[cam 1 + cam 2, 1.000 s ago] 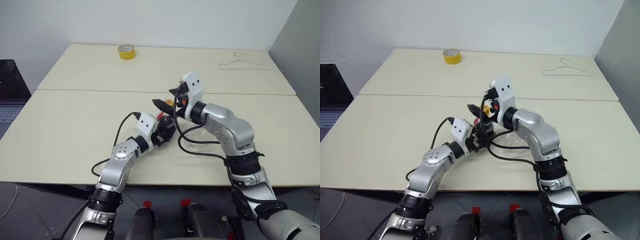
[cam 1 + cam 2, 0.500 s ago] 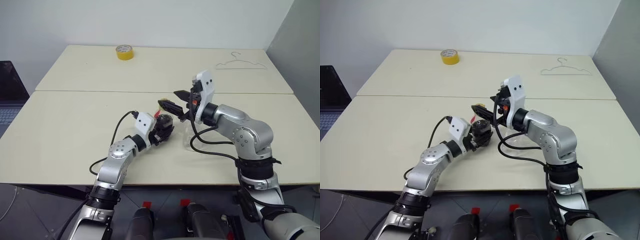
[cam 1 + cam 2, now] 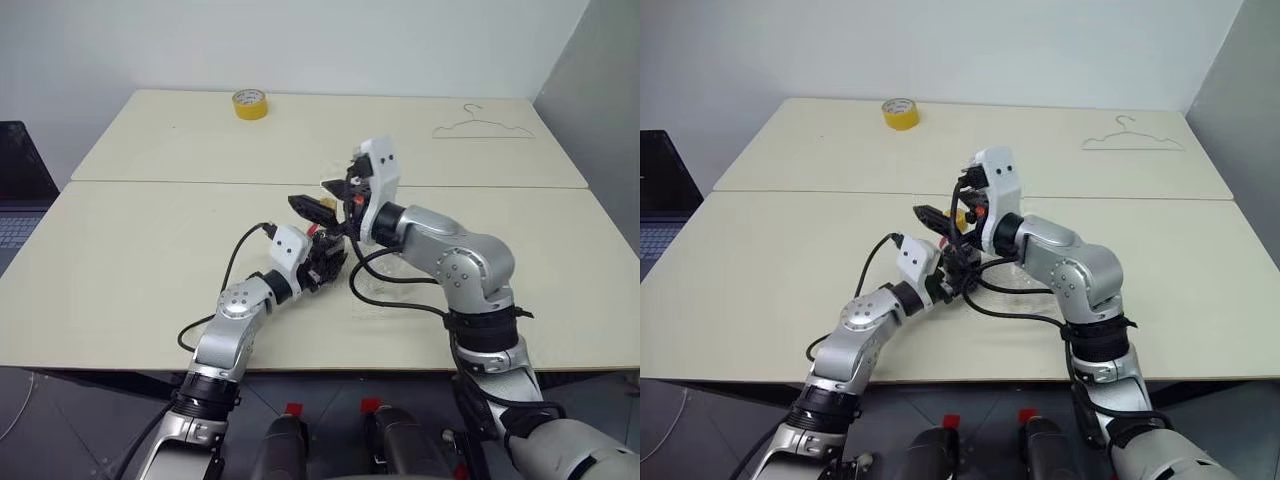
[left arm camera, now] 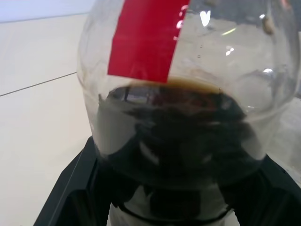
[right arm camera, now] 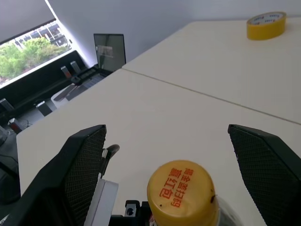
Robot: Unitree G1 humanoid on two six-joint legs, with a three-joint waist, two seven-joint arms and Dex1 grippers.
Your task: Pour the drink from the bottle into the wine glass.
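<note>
My left gripper (image 3: 322, 266) is shut on the bottle (image 4: 188, 94), holding it upright just over the table. Its black fingers (image 4: 70, 188) clamp the ribbed body. The dark drink (image 4: 174, 141) fills the lower half, under a red tag. The bottle's yellow-orange cap (image 5: 181, 190) stands screwed on. My right gripper (image 3: 325, 196) hovers open just above and around the cap, one finger (image 5: 84, 165) on each side, touching nothing. The wine glass (image 3: 383, 283) shows only faintly as a clear shape on the table under my right forearm, partly hidden by cables.
A yellow tape roll (image 3: 251, 103) sits at the far edge of the back table (image 3: 420, 150). A wire hanger (image 3: 478, 128) lies at the far right. A laptop (image 3: 15, 185) stands off the table's left side. A seam runs between the two tables.
My right gripper swung out to the right of the bottle half a second ago and has come back left over the cap, still open. The left gripper and bottle stayed put.
</note>
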